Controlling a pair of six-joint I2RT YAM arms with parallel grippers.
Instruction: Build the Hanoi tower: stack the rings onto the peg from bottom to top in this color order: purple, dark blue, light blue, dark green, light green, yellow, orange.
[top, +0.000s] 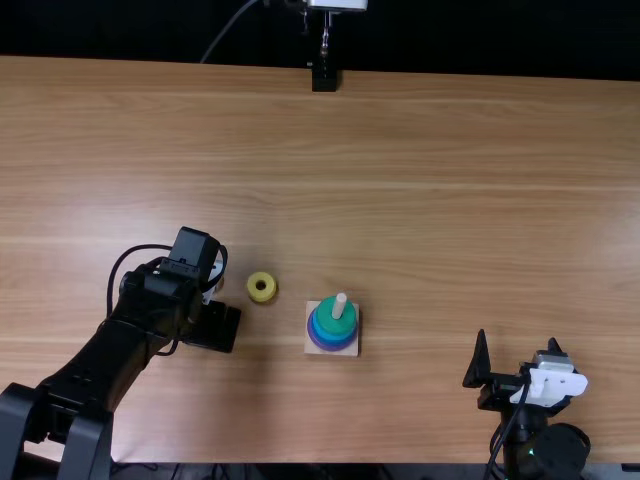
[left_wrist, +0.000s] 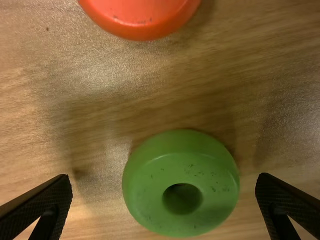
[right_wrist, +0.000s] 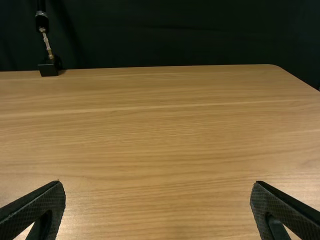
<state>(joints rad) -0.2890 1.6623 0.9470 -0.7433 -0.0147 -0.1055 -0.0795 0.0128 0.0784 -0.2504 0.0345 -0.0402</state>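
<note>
Tower (top: 325, 326): part-built | left gripper (top: 212, 312) spread over light green ring (left_wrist: 147, 197) | right gripper (top: 518, 339) spread

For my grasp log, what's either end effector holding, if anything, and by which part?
Nothing is held: the left end effector is open, with gaps either side of the light green, round ring; the right end effector is open.

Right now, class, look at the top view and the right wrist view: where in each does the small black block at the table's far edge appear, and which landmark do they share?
Top view: the black block is at the top, about mid-width.
Right wrist view: the black block is at the upper left.
Shared landmark: the table's far edge, against the dark background.
</note>
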